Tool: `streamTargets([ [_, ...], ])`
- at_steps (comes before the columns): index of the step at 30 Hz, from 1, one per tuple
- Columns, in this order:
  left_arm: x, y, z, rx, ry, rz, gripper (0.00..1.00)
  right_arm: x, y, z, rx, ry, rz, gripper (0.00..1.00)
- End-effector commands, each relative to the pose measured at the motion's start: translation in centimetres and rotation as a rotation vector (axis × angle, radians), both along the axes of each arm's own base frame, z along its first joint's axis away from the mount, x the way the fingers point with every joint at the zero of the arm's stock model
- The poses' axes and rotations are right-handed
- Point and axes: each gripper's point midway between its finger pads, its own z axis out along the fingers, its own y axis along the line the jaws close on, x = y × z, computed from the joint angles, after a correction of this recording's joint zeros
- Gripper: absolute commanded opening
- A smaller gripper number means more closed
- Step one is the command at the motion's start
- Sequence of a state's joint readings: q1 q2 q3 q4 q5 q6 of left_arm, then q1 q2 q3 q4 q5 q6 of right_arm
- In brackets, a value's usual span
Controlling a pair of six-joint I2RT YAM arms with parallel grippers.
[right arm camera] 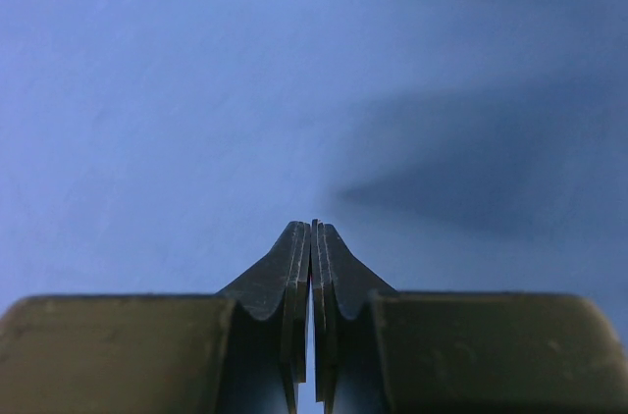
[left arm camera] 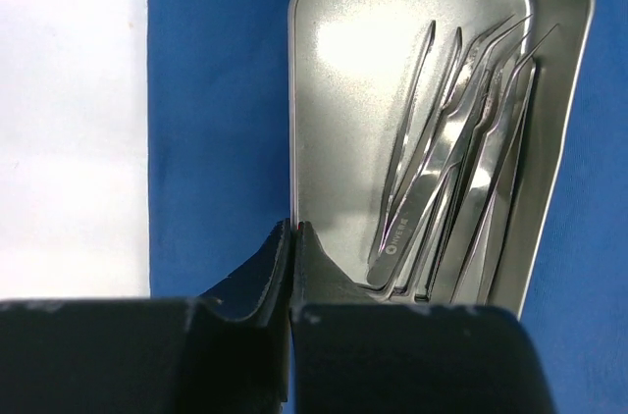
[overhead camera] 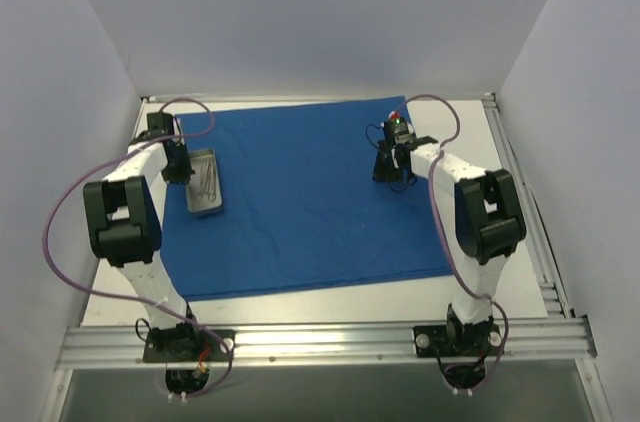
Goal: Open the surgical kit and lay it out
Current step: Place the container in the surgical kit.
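The surgical kit's royal-blue cloth (overhead camera: 310,212) lies spread flat as a large sheet. On its left part stands the small metal tray (overhead camera: 205,206) with several thin tweezers (left arm camera: 451,169) lying side by side inside. My left gripper (left arm camera: 294,228) is shut on the tray's left rim (left arm camera: 291,90); from above, the left gripper (overhead camera: 180,170) sits at the tray's left side. My right gripper (overhead camera: 392,174) hangs over the cloth's far right part. In the right wrist view the right gripper (right arm camera: 314,226) is shut, with nothing showing between the fingers and only blue cloth (right arm camera: 196,90) behind them.
White table top (overhead camera: 330,307) shows round the cloth, and also left of it in the left wrist view (left arm camera: 69,120). A metal rail (overhead camera: 320,342) carries both arm bases at the near edge. White walls (overhead camera: 60,92) close in the sides and back.
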State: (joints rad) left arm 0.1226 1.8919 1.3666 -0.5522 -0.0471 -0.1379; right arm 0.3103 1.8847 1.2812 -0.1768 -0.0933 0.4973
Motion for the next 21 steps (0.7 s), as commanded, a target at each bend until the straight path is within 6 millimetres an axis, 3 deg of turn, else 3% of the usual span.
streamTargets([
  [1,1.7,-0.3,0.3,-0.032,-0.028,-0.007,0.02,1.2,-2.1,-1.6,-0.051,0.019,-0.053,0.0],
  [4,1.9,0.0,0.1,-0.01,-0.01,-0.027,0.02,0.4,-3.8,-3.8,-0.099,0.063,-0.087,0.0],
  [10,2.1,0.9,-0.5,0.039,0.018,-0.034,0.02,-1.9,-3.8,-6.7,-0.078,0.154,-0.113,0.0],
  [15,2.2,1.1,-1.5,0.045,0.052,-0.049,0.02,-5.5,-3.9,-9.2,-0.026,0.245,-0.131,0.0],
  [21,2.3,1.0,-1.1,0.035,0.04,-0.057,0.02,-8.6,-3.8,-8.9,0.018,0.27,-0.142,0.0],
])
